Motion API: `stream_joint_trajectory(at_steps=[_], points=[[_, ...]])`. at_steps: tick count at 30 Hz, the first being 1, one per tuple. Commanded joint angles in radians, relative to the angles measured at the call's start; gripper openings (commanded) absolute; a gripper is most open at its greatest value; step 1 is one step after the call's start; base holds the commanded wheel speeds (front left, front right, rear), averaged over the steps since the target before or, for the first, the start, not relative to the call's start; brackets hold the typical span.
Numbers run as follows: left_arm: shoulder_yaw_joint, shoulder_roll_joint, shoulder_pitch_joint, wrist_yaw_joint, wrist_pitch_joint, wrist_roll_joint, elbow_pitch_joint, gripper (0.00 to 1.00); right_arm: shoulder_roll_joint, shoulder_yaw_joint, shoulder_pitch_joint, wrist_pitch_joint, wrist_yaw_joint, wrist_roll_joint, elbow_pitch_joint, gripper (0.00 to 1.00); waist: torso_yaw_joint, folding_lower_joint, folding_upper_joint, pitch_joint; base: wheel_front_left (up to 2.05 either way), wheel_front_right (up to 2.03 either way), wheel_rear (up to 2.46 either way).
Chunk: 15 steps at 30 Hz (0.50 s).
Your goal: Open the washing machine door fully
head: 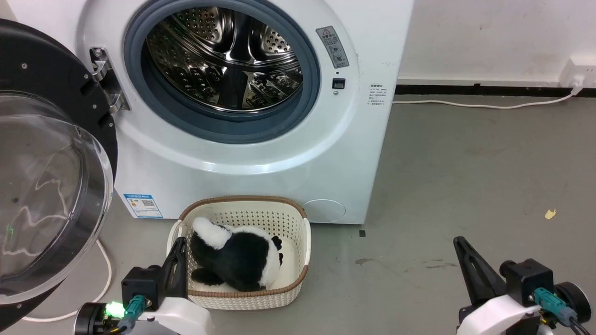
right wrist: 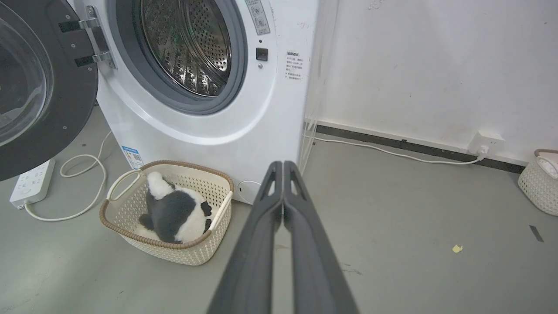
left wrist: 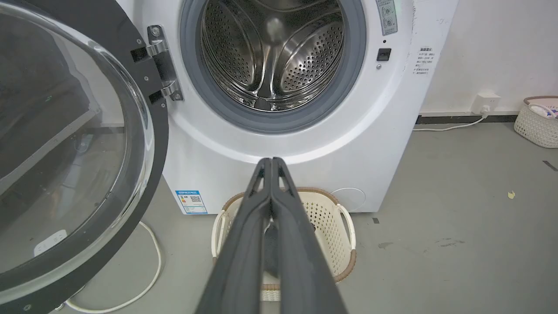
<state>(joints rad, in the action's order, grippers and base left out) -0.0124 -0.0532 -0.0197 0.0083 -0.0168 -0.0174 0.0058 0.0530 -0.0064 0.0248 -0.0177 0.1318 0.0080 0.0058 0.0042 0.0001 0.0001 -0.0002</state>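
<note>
The washing machine (head: 279, 158) (left wrist: 209, 165) (right wrist: 261, 131) is a white front-loader with its steel drum exposed. Its door (head: 46, 186) (left wrist: 65, 152) (right wrist: 39, 87), a glossy black disc with a bulging glass bowl, stands swung wide to the left on its metal hinge (head: 106, 81). My left gripper (head: 179, 244) (left wrist: 272, 162) is shut and empty, high above the floor at the lower left, right of the door and over the basket's near corner. My right gripper (head: 460, 242) (right wrist: 283, 165) is shut and empty too, high over the bare floor at the lower right.
A cream basket (head: 300, 260) (right wrist: 218, 235) with a black-and-white plush toy (head: 237, 258) sits on the floor before the machine. A white cable (head: 104, 279) and power strip (right wrist: 30, 185) lie under the door. Another basket (right wrist: 538, 183) stands far right by the wall.
</note>
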Motion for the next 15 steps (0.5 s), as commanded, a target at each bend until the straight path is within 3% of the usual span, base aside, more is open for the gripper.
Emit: stream_joint_trajectory(at_steps=[1, 15], points=[[0.010, 0.002, 0.018, -0.006, 0.012, 0.015, -0.005, 0.00, -0.003, 0.005, -0.023, 0.013, -0.001, -0.007, -0.005, 0.00, -0.003, -0.0001, -0.0001, 0.000, 0.00, 0.00, 0.00], [0.012, 0.003, 0.020, -0.008, 0.017, 0.017, -0.006, 0.00, -0.003, 0.006, -0.025, 0.018, -0.001, -0.008, -0.006, 0.00, -0.004, -0.0001, -0.0001, 0.000, 0.00, 0.00, 0.00]])
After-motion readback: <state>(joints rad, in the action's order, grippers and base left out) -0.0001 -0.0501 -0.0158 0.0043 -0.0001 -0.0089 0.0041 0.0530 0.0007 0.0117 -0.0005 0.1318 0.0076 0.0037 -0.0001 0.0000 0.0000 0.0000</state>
